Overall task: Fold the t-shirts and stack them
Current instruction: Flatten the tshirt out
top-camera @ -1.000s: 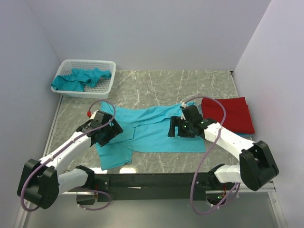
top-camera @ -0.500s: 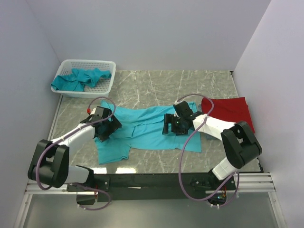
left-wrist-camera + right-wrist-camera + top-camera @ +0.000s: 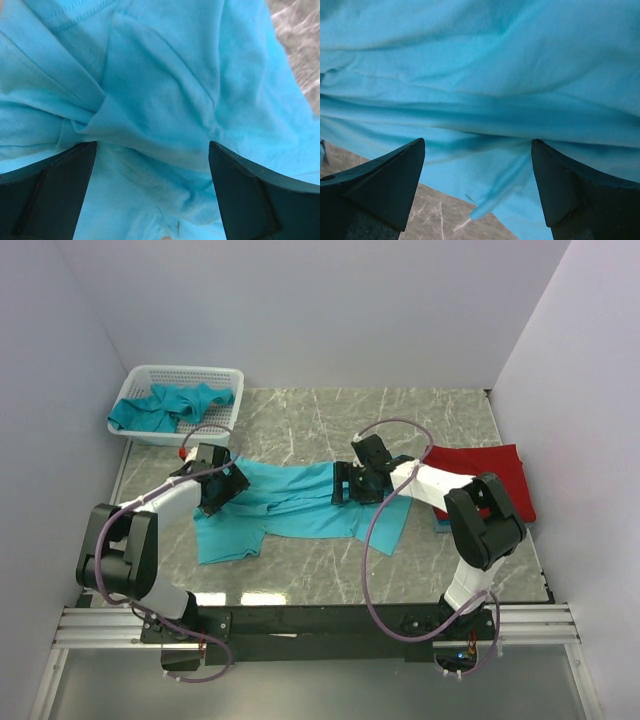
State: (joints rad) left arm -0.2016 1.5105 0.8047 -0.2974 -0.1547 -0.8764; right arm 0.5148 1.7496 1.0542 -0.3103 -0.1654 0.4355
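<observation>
A teal t-shirt [image 3: 290,508] lies rumpled across the middle of the marble desk [image 3: 330,430]. The left jaws stand wide over its left end, the right jaws wide over its right end. Further right lies a folded red t-shirt [image 3: 485,480]. A far-left basket [image 3: 190,370] holds more teal shirts [image 3: 165,405].

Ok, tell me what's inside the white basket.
Crumpled teal t-shirt cloth fills much of the basket. How many shirts that is, and anything beneath the cloth, is covered.
</observation>
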